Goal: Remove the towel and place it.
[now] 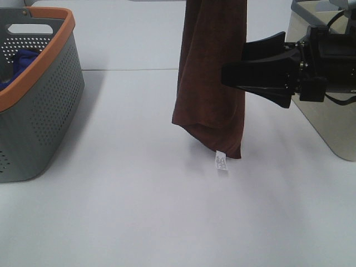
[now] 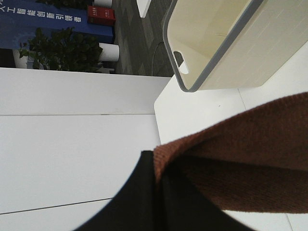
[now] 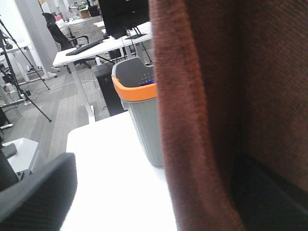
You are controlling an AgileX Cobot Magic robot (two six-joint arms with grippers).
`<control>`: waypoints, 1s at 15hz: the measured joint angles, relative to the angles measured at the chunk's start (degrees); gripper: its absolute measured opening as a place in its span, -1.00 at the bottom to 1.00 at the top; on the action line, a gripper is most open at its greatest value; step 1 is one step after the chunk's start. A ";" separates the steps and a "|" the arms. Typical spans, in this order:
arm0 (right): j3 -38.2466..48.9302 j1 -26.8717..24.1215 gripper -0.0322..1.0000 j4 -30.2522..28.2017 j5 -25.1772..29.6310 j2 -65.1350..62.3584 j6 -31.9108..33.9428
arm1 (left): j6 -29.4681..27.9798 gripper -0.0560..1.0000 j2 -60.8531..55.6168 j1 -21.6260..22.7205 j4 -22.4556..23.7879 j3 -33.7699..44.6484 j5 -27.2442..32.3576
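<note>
With jaws of the left gripper [image 2: 155,185] pinched shut on a fold of the towel [image 1: 208,67], held it hanging from 12 o'clock of the high view, the grip itself out of frame there. Saw at 9 o'clock a grey basket [image 1: 50,105] with orange rim and a blue cloth [image 1: 19,62] inside, well apart from the towel. Found the towel at centre, draped straight down in folds, white tag [image 1: 221,161] at its 6 o'clock corner, low over the table [image 1: 139,222]; could not tell whether touching. Held the jaws of the right gripper [image 1: 234,61] wide apart at 3 o'clock, straddling the towel's right edge, lower finger in front of the cloth, not closed on it. Noted a beige bin [image 1: 328,130] behind that arm.
</note>
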 joint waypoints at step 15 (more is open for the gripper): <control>-0.23 5.33 0.22 0.06 -3.84 12.43 -6.53 | -1.49 -0.89 0.00 -0.06 -0.06 0.00 0.00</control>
